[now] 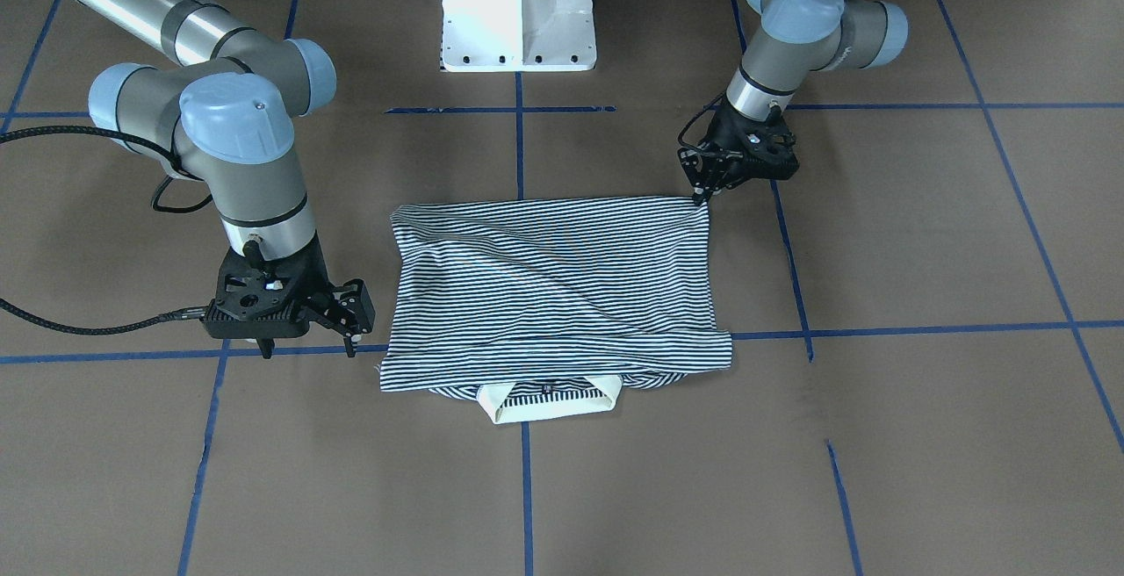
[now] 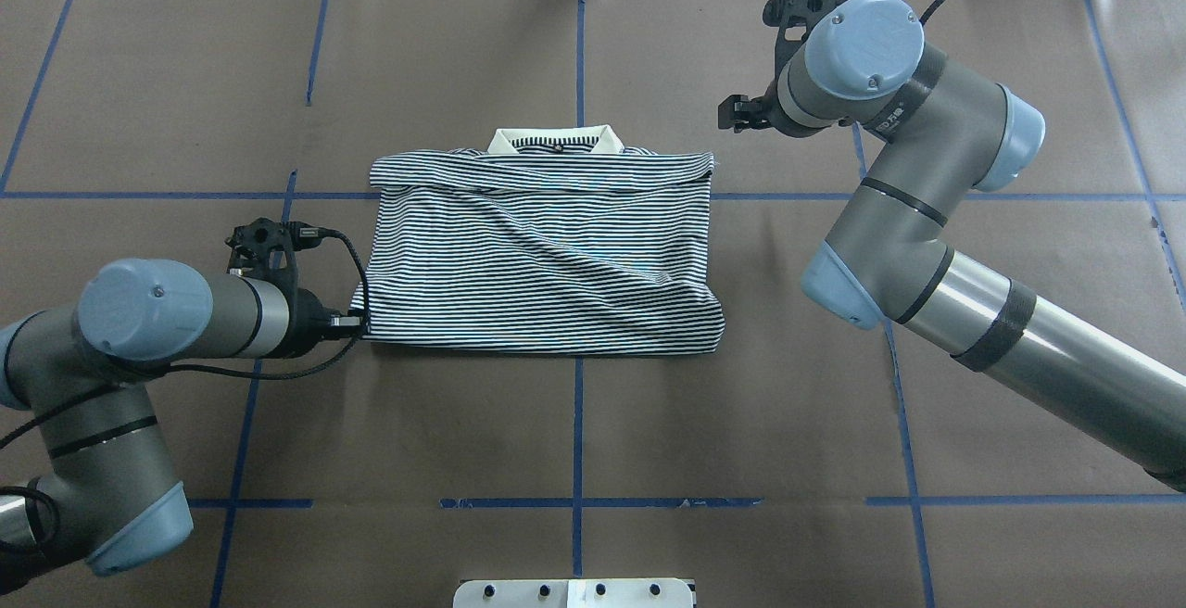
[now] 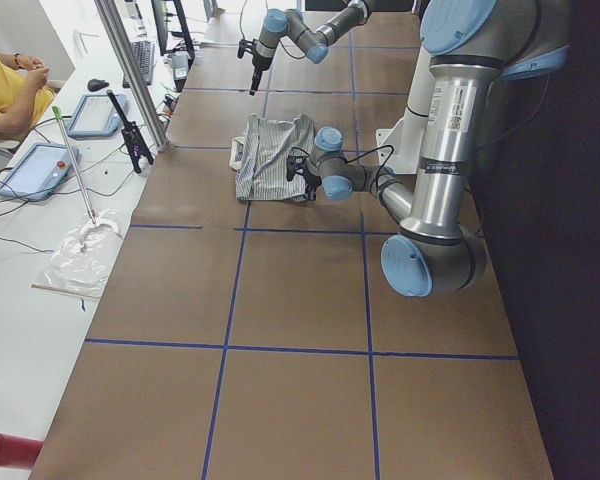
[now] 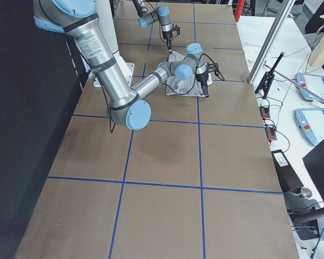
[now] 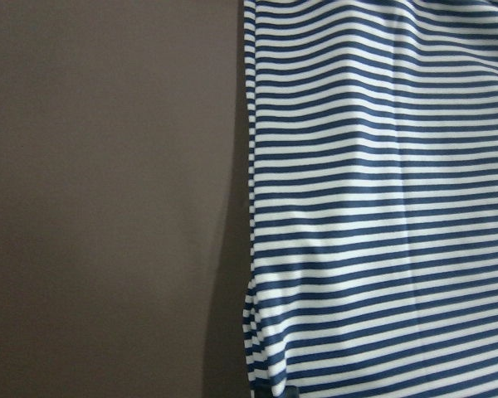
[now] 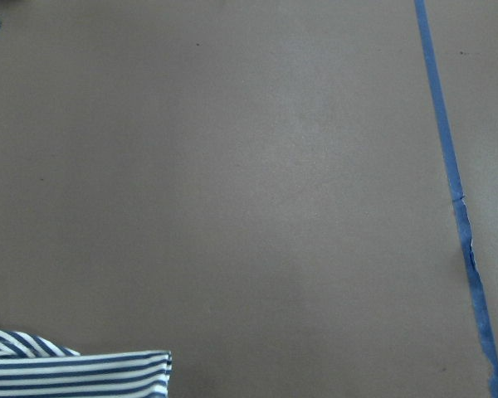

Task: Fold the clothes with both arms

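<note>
The clothes are one navy-and-white striped polo shirt (image 1: 553, 286) (image 2: 547, 256), lying folded on the brown table. Its cream collar (image 2: 556, 137) peeks out at the far edge. My left gripper (image 1: 701, 197) is down at the shirt's near corner on my left, its fingers drawn together and pinching the fabric edge. The left wrist view shows that striped edge (image 5: 382, 207) slightly puckered. My right gripper (image 1: 307, 348) (image 2: 741, 115) stands open beside the shirt's far corner on my right, apart from the cloth and holding nothing. A shirt corner (image 6: 75, 369) shows low in the right wrist view.
The white pedestal base (image 1: 518, 23) stands at the robot's side of the table. Blue tape lines (image 2: 578, 423) cross the brown cover. Beyond the far edge a bench holds tablets (image 3: 35, 170), and a person in yellow (image 3: 5, 90) sits there.
</note>
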{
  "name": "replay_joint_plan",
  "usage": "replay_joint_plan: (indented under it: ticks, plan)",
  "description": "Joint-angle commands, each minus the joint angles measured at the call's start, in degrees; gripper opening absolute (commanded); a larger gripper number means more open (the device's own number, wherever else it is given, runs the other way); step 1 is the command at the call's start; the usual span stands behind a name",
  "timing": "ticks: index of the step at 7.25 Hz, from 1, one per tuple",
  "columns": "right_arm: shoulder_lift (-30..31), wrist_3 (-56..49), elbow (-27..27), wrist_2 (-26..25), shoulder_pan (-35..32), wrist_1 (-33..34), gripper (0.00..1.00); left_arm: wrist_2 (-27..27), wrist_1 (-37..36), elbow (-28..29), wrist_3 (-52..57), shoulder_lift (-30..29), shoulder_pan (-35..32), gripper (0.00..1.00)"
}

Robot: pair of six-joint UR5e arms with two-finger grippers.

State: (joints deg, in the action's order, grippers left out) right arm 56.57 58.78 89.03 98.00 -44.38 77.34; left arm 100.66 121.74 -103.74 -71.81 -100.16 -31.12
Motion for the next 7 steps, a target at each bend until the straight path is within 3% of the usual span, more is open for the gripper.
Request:
replay_joint_plan:
  ticks: [1,2,3,4,5,6,7]
  plan:
    - [0.0,0.3,0.0,0.0,0.0,0.0,1.0,0.2,0.2,7.7,11.9,-1.7,-10.5,0.0]
    - [0.0,0.8,0.1,0.0,0.0,-0.1,1.0,0.1,0.2,14.0,15.7,-7.1,-15.0,0.0]
    - [0.1,2.1,0.1,0.0,0.2,-0.1,1.0,-0.2,0.3,23.6,16.3,-14.4,-18.1,0.0]
    - [0.1,2.5,0.3,0.0,0.2,-0.1,1.0,-4.7,2.4,34.8,16.4,-23.1,-20.0,0.0]
    - [0.1,2.5,1.0,0.0,0.3,0.0,1.0,-6.2,7.4,45.7,16.8,-29.8,-21.7,0.0]
    - [0.2,2.5,1.3,0.0,0.3,0.0,1.0,-6.7,11.2,51.6,19.0,-32.7,-23.2,0.0]
    - [0.1,2.5,1.3,0.0,0.3,0.0,1.0,-8.2,12.8,53.5,19.2,-32.7,-23.2,0.0]
